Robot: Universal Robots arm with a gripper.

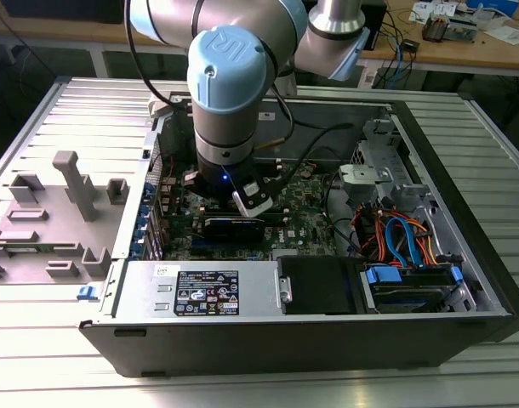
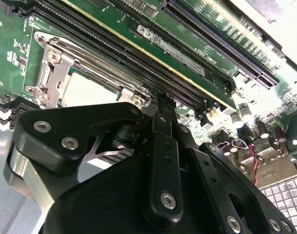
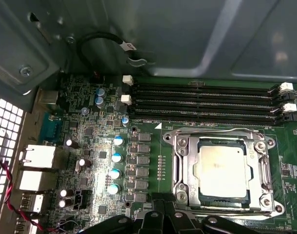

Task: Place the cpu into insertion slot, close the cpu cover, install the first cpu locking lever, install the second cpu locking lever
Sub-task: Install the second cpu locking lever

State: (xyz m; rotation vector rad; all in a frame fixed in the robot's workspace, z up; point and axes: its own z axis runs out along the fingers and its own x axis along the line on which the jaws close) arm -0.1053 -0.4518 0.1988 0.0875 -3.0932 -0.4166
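Showing the cpu [image 3: 222, 170] already seated in the insertion slot [image 3: 186, 171] at lower right, cpu cover [image 3: 263, 168] down over it, tool [image 2: 160, 114] hovering beside, fingers closed on nothing.

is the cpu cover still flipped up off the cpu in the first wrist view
No, the cpu cover lies flat around the cpu, its silver frame bordering the chip on all sides.

even bright light, glare on the cpu [image 3: 222, 168]
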